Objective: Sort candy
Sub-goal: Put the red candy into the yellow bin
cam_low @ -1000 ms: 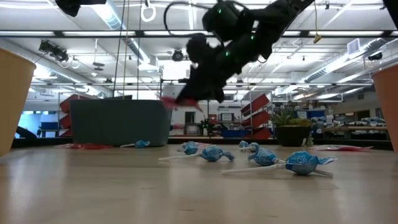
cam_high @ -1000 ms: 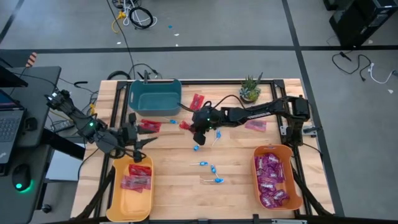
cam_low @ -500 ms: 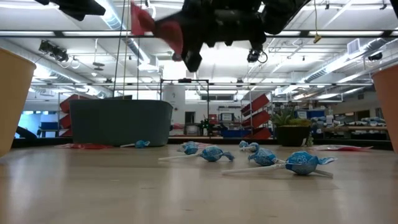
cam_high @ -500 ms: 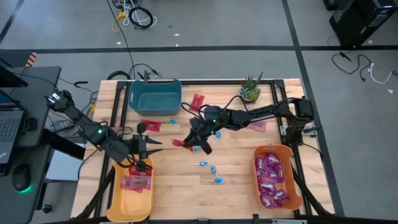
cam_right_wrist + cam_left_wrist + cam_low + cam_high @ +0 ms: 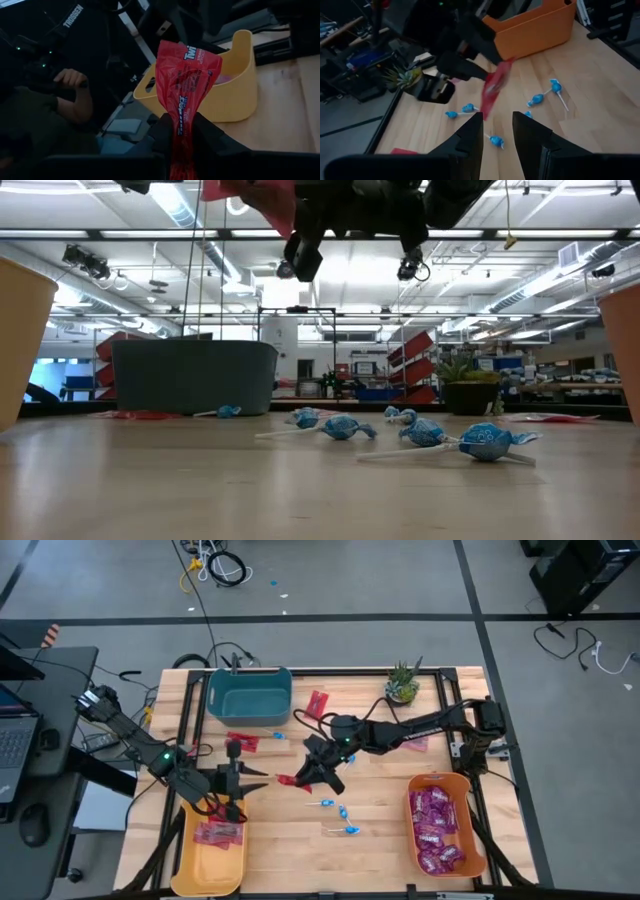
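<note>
Sort approx. half done, by my est.

Done: orange bin (image 5: pixel 470 788) at desk's 4 o'clock holds a heap of purple packets (image 5: pixel 436 828). Yellow bin (image 5: pixel 186 860) at 8 o'clock holds a few red packets (image 5: pixel 217 833). Teal bin (image 5: pixel 250 692) at 11 o'clock looks empty; no lollipops in it yet.

In hand: right gripper (image 5: pixel 308 777) near desk ctr, jaws closed on a red packet (image 5: pixel 186 80), held up off the desk, pointing toward 9 o'clock at the yellow bin. Left gripper (image 5: pixel 243 778) just over the yellow bin's far end, jaws apart, nothing between them, facing the packet. Looks like a hand-off, but can't be sure.

Left to do: blue lollipops (image 5: pixel 343 812) loose near ctr, 5 or so. Red packets loose by the teal bin (image 5: pixel 241 741) and at 12 (image 5: pixel 317 701). One pale packet by the right arm at 2 o'clock, kind unclear.
</note>
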